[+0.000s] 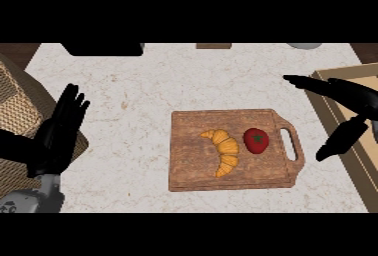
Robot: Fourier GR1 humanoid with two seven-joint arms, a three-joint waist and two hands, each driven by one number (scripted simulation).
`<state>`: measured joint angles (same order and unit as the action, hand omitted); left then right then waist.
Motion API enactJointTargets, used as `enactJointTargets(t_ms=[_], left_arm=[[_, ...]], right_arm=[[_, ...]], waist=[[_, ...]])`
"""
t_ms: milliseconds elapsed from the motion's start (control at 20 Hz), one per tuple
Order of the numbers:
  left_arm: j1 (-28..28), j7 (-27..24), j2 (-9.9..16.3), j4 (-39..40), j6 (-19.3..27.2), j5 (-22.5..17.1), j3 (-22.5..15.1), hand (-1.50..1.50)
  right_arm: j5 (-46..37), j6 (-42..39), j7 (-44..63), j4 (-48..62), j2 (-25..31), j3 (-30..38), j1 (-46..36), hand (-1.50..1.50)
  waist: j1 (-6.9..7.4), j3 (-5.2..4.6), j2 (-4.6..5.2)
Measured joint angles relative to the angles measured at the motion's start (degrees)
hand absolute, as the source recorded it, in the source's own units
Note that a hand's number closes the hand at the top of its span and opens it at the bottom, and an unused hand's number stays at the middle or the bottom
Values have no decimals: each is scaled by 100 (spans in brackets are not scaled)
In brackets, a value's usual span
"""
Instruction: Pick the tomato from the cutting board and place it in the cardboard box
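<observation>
Approach step: right robot hand (347, 107) hovered spread open and empty beside the cutting board (193, 175) handle, tomato (256, 140) ungrasped next to croissant (224, 150); next likely needs closing in.

The left hand (60, 132) is showing at the view's left side, its fingers pointing straight up and held close together, relaxed and holding nothing. Its grey forearm (44, 192) is coming in from the lower left corner, with the black wrist rising out of it at a slight lean to the right. The right hand (347, 112) is showing at the right edge, spread wide apart: one long finger is stretching leftward along the top, while the thumb (341, 141) is angling down and to the left. Nothing is sitting between them. The right forearm is lying outside the view, so only the hand itself is showing.
</observation>
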<state>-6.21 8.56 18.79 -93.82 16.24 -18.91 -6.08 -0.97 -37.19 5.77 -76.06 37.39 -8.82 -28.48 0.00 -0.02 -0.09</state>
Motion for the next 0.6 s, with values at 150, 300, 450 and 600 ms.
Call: enactJointTargets(t_ms=[150,300,450,600], left_arm=[[23,27,-97,-32,-37,129,32,0],[-67,13,-198,95,-144,185,137,0],[50,72,-333,-55,-116,341,93,0],[106,154,-354,-165,-218,400,191,0]], right_arm=[[-138,-65,165,-104,-242,46,75,-150],[-383,-65,198,-50,-485,102,105,-150],[-584,-56,213,-74,-616,217,184,-150],[-839,8,215,-28,-841,283,166,-150]], waist=[[6,2,3],[11,2,7],[14,2,6],[20,2,7]])
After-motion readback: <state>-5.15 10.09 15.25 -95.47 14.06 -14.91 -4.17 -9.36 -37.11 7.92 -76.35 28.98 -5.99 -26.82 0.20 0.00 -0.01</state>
